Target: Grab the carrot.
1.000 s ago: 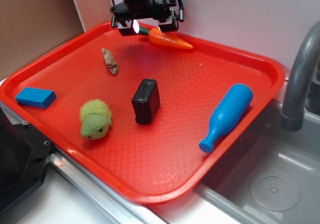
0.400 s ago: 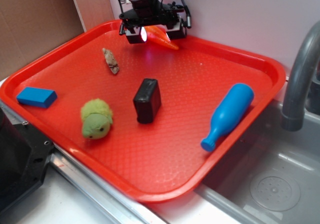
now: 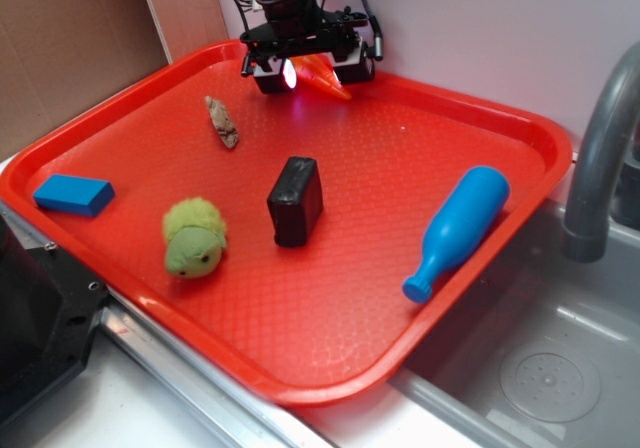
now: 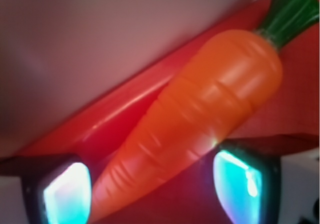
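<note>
The carrot point(image 3: 330, 80) is glossy orange with a green stem point(image 4: 290, 11). It lies at the far edge of the red tray point(image 3: 540, 133), close to the rim. My gripper point(image 3: 312, 73) is open and set down over it, one finger on each side. In the wrist view the carrot point(image 4: 200, 114) runs diagonally between the two lit fingertips, its pointed end near the left one, and my gripper point(image 4: 155, 191) shows clear gaps beside it. In the exterior view the gripper hides most of the carrot.
On the tray lie a black block point(image 3: 294, 201), a green plush point(image 3: 193, 238), a blue block point(image 3: 72, 194), a brown-grey piece point(image 3: 221, 121) and a blue bottle point(image 3: 455, 230). A grey faucet point(image 3: 600, 148) and sink point(image 3: 540, 368) are at the right. The white wall is just behind the gripper.
My gripper has moved right and down over the carrot, which now sits between the fingers. The carrot's tip shows nearer the gripper than before.
</note>
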`<action>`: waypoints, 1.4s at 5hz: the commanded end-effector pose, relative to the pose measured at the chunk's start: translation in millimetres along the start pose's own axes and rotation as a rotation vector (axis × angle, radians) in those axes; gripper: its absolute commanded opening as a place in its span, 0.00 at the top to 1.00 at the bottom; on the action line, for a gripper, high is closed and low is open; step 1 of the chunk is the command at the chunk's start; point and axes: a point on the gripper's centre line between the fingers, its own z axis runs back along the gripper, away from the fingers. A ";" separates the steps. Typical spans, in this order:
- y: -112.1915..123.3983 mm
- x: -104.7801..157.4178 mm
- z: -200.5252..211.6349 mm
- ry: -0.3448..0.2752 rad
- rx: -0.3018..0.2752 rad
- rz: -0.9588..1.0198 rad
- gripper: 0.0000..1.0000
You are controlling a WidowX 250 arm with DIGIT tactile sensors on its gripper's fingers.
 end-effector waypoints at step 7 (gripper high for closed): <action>-38.2 -50.7 219.7 0.298 -0.096 -0.562 1.00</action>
